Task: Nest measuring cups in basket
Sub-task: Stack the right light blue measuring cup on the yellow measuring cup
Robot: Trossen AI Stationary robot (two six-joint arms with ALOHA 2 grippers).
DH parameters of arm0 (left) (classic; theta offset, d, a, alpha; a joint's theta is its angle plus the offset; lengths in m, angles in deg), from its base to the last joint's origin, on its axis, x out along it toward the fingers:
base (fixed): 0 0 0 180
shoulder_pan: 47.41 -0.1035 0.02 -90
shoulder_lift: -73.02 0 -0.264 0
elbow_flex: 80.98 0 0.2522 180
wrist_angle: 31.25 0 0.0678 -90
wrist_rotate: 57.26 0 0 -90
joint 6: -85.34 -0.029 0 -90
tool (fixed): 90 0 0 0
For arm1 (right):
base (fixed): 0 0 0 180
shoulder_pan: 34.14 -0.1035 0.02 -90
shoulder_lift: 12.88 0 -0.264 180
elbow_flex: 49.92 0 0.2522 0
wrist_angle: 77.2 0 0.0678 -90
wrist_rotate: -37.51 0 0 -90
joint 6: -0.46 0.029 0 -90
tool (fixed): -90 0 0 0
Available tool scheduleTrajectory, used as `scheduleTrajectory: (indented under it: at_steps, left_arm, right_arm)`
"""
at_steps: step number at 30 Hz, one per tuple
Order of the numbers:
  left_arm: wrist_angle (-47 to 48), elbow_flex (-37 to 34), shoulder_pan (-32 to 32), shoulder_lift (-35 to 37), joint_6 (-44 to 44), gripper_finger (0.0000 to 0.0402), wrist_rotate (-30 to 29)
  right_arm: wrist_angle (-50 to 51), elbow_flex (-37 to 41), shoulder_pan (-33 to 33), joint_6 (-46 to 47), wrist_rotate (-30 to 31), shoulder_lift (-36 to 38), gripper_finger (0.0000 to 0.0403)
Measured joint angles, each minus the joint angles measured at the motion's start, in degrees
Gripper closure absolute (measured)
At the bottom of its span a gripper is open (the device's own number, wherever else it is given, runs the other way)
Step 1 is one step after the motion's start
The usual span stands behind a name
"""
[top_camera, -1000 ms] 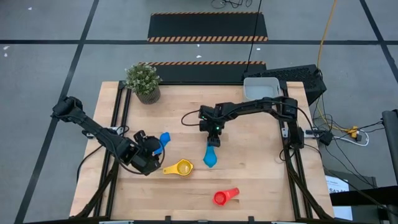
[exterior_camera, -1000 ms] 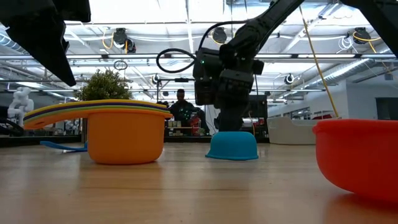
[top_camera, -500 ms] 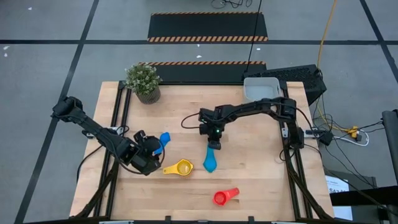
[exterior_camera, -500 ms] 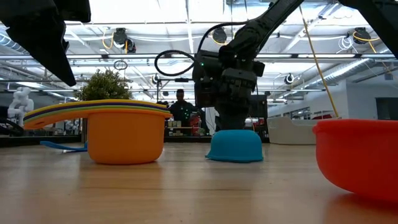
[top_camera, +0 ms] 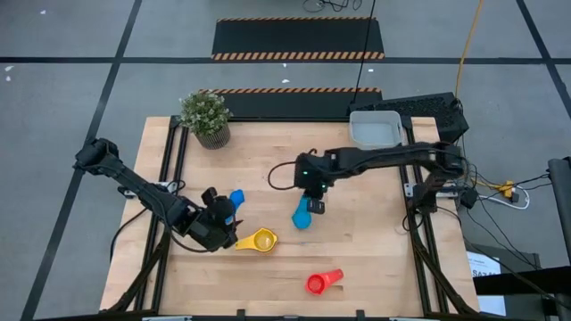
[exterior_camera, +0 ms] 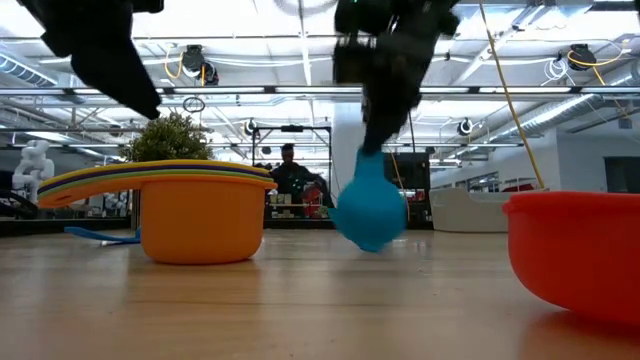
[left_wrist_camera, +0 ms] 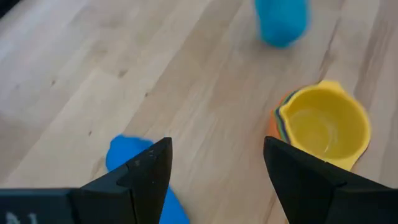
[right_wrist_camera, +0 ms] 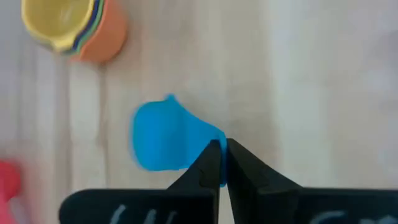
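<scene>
- Holding a light-blue measuring cup (top_camera: 302,217) by its handle in my right gripper (top_camera: 315,207), fingers clenched on it, bowl hanging tilted just off the surface (top_camera: 375,267)
- Basket (top_camera: 375,129) lies well apart at the far right corner, on the right arm's side
- Left gripper (top_camera: 225,217) waits, fingers spread, beside the yellow-topped stack (top_camera: 260,240)

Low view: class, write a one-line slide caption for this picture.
Right gripper lifts a light blue measuring cup by its handle, between a nested orange-and-yellow cup stack and a red cup.
</scene>
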Motion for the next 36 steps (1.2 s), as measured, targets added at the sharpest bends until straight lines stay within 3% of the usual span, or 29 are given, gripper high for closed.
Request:
scheduleTrajectory:
  at_steps: [8, 14, 16, 24, 36]
  left_arm:
    - [-3.6, -0.02, 0.02, 0.0, -0.61, 0.0149, -4.0]
    - [-5.44, -0.02, 0.29, 0.0, 0.41, 0.0149, -4.47]
    - [-5.93, -0.02, 0.49, 0.0, 1.01, 0.0149, -5.11]
    - [-12.19, -0.02, 2.63, 0.0, -3.02, 0.0149, -7.16]
    - [-17.5, -0.02, 4.67, -0.05, -12.82, 0.0149, -12.99]
  right_arm:
    - [-0.21, -0.02, -10.3, 8.12, 23.63, 10.43, 0.0402]
    - [-1.84, -0.02, -18.81, 10.56, 44.49, 12.78, 0.0403]
    - [-1.99, -0.02, -21.09, 10.57, 49.0, 12.78, 0.0403]
    - [-14.85, 5.25, -26.96, 7.56, 58.57, 12.84, 0.0403]
    - [-47.73, 19.11, -29.93, -5.51, 58.54, 12.83, 0.0403]
